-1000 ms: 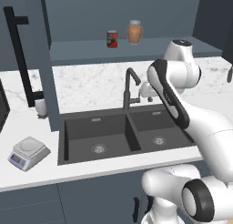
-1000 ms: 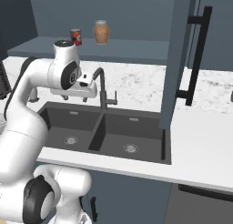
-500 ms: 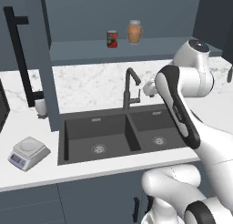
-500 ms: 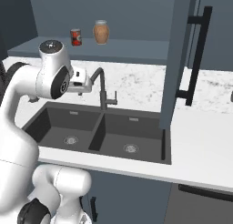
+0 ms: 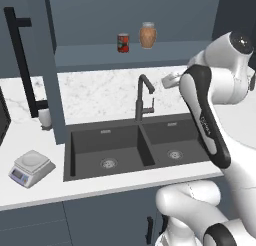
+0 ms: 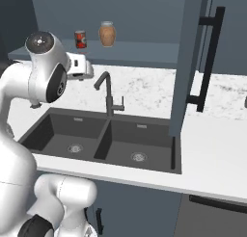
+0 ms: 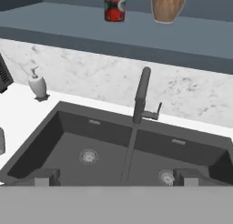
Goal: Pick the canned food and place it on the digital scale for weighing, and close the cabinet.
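Canned food [image 5: 123, 42]: red label, dark green band. Jar [image 5: 147, 35]: tan, mottled. Cabinet [image 6: 187, 67]: dark slate-blue doors with black bar handles. Double sink [image 5: 135, 147] and faucet [image 5: 143, 98]: dark charcoal. Backsplash [image 5: 100, 90]: white marble with grey veining. Digital scale [image 5: 31, 167], near left: white-grey. Soap dispenser [image 7: 37, 85]: white.

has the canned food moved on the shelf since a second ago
No. The canned food stands left of the tan jar, as before.
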{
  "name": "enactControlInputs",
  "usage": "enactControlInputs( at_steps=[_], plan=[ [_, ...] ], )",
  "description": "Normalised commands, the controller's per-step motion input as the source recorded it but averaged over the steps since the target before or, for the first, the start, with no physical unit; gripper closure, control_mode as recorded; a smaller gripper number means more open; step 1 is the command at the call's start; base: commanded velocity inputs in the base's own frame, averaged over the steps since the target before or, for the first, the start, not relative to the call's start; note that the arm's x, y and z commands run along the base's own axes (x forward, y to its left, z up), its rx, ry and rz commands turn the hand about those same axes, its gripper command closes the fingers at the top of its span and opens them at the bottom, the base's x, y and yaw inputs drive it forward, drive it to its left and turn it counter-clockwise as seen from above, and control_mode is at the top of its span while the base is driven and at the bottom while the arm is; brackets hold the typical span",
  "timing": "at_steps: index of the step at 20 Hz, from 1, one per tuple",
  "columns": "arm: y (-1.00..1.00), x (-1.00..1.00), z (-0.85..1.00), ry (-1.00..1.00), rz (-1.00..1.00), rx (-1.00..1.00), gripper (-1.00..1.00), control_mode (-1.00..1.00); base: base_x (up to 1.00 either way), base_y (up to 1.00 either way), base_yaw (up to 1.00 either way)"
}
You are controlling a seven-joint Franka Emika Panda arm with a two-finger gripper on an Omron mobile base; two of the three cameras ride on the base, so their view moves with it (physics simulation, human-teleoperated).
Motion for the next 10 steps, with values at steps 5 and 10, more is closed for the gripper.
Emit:
enactControlInputs(
  at_steps=[5,10],
  plan=[
    [0.23,0.00,0.65,-0.20,0.02,0.00,-1.00,-1.00,0.00,0.00,0.00],
    [0.44,0.28,0.30,-0.25,0.01,0.03,-1.00,-1.00,0.00,0.00,0.00]
  ],
)
